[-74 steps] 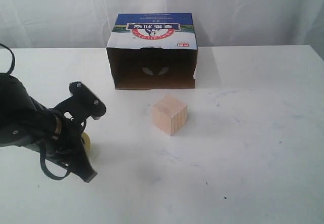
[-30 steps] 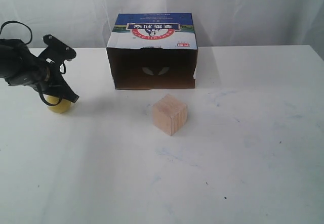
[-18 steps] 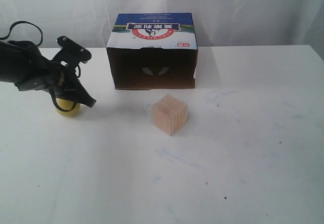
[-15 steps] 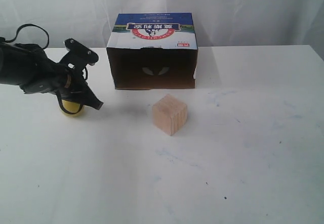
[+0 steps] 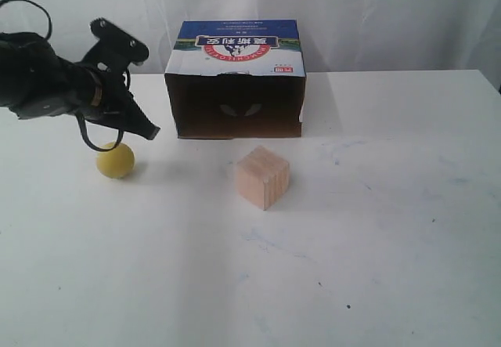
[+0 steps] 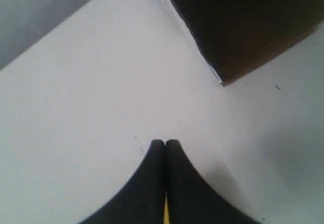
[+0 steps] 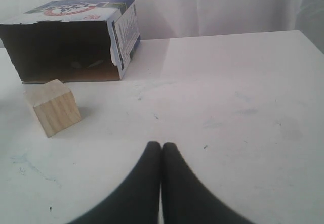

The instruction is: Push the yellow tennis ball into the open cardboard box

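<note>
1. The open cardboard box [image 5: 235, 81] carries a blue, white and red top panel. Its logo holds Chinese lettering, which stands upside down in the exterior view and is too small to read.
2. In the right wrist view the box's side panel shows fine print, also illegible.
3. The left claw [image 5: 149, 130] has its fingers pressed together on nothing, as the left wrist view shows.
4. The yellow tennis ball [image 5: 115, 160] lies on the surface [image 5: 352, 245] just beside the left claw, behind its tips and apart from them. It is outside the box, which stands ahead of those tips.
5. The left wrist view shows only a yellow sliver of the ball between the fingers.
6. Only the right wrist view shows the right claw [image 7: 161, 150], also closed and empty. The wooden cube [image 7: 53, 107] sits ahead of it, with the box beyond.
</note>
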`<state>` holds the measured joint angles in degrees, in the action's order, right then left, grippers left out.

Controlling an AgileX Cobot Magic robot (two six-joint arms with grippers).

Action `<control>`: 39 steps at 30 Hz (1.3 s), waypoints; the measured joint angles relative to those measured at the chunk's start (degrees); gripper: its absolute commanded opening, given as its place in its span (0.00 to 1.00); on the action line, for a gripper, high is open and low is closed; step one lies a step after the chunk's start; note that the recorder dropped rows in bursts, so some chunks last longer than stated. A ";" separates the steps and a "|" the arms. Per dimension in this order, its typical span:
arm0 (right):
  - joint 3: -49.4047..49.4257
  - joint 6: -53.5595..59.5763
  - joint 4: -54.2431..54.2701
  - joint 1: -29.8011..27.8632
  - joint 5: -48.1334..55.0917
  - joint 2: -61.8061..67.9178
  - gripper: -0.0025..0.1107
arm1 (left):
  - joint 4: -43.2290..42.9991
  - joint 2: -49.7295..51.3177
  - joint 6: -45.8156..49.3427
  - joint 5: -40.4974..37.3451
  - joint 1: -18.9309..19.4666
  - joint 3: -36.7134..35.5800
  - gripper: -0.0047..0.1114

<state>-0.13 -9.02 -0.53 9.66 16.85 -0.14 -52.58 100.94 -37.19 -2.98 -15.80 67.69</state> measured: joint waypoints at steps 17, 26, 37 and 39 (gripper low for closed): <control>0.00 0.00 0.00 0.00 0.00 0.00 0.02 | -7.09 12.75 -0.68 2.59 7.70 2.55 0.04; 0.00 -0.86 0.00 0.00 0.00 0.00 0.02 | -6.80 10.68 -1.16 0.14 0.13 3.74 0.04; 0.00 -0.86 0.00 0.00 0.00 0.00 0.02 | -4.62 10.52 -1.29 3.63 -2.38 3.74 0.04; 0.00 -0.97 0.00 0.00 0.00 0.00 0.02 | -4.39 10.52 -1.29 3.72 -2.51 3.74 0.04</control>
<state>-0.13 -9.98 -0.53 9.66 16.85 -0.14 -56.97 111.46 -38.48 0.74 -18.31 71.43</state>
